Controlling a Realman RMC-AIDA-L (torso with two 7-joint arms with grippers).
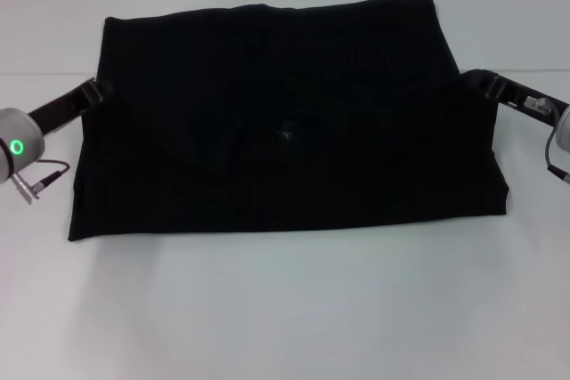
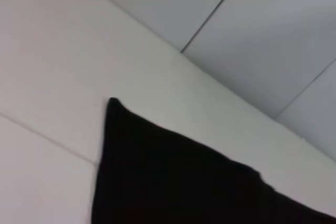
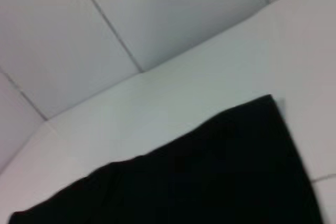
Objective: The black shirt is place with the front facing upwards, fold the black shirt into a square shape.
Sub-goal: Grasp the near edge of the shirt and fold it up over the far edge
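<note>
From the head view, the black shirt (image 1: 285, 122) lies folded across the middle of the white table (image 1: 285, 318), plain side up. The left gripper (image 1: 92, 91) meets its edge at nine o'clock, the right gripper (image 1: 478, 82) at three o'clock; I cannot tell whether either is gripping.

Left wrist view: one pointed shirt corner (image 2: 113, 103) on the table.

Right wrist view: another corner (image 3: 268, 103) likewise.

Appears to be a lab or test cell: bare white tabletop (image 1: 285, 309), plain pale panelled wall (image 2: 273, 35) with thin seams, two robot arms at the edges. No domestic furnishings visible.
</note>
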